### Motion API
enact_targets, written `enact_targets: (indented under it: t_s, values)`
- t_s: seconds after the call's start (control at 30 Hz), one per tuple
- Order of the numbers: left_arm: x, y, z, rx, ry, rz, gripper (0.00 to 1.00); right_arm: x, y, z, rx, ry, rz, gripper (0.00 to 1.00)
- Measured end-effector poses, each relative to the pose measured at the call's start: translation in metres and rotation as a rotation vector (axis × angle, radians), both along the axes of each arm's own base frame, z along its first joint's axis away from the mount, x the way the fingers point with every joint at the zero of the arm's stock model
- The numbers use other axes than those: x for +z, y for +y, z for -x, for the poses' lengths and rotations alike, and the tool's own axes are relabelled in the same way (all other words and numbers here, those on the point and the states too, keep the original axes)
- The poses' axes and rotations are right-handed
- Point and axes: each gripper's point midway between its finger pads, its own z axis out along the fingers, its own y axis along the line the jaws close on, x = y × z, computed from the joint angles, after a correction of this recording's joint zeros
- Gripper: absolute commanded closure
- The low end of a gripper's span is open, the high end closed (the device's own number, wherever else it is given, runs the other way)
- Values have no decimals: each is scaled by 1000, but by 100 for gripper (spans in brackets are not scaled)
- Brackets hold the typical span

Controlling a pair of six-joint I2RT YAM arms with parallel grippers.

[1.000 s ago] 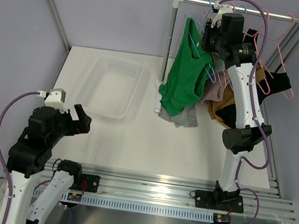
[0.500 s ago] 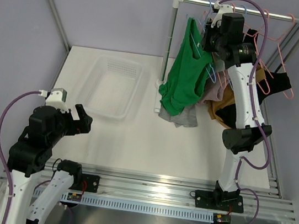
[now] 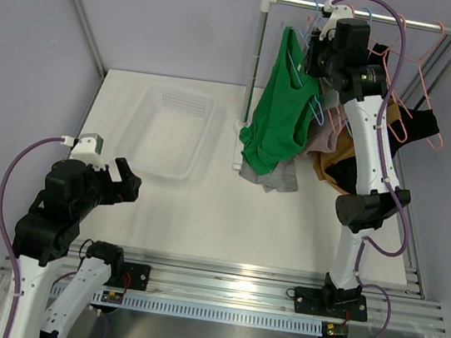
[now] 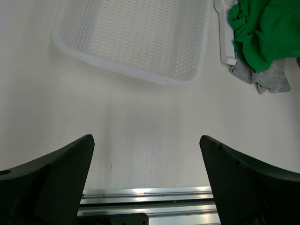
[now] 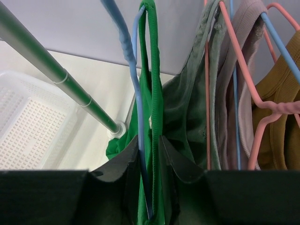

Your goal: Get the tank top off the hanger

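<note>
Green tank top (image 3: 278, 122) hangs long axis down from a blue hanger (image 5: 136, 117) at the rail's (image 3: 373, 15) left end, over the table's (image 3: 202, 216) far edge. The right gripper (image 5: 150, 154), jaws nearly together, pinches its strap and the hanger wire. Open room lies left, towards the basket (image 3: 145, 158); the left gripper (image 4: 145, 140) gapes empty at the near-left corner

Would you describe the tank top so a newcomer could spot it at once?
On the far clothes rail, the green tank top hangs leftmost on a blue hanger, pinched by the right gripper. Its neighbours are grey, beige, mustard and black.
</note>
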Motion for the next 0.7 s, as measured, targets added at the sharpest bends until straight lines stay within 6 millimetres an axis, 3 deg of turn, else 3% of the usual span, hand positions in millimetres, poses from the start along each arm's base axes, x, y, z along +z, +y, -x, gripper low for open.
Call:
enact_targets:
  t_s: [0.1,0.13,0.2,0.23,0.53,0.7]
  values:
    - [0,-1,0,-4,0,2,1,2,0,-1,0,-9,-3,75]
    - [0,-1,0,-5,0,3,1,3,0,0,0,-10,-4,82]
    - [0,-1,0,-6,1,3,1,4,0,0,-1,-12,-9,88]
    - [0,-1,0,-6,1,3,1,5,1,0,-1,-12,-13,99]
    - [0,-1,0,-7,1,4,1,9,0,3,-8,-14,-31,100]
    - [0,-1,0,-6,1,4,1,25,-2,12,-13,-40,-52,100]
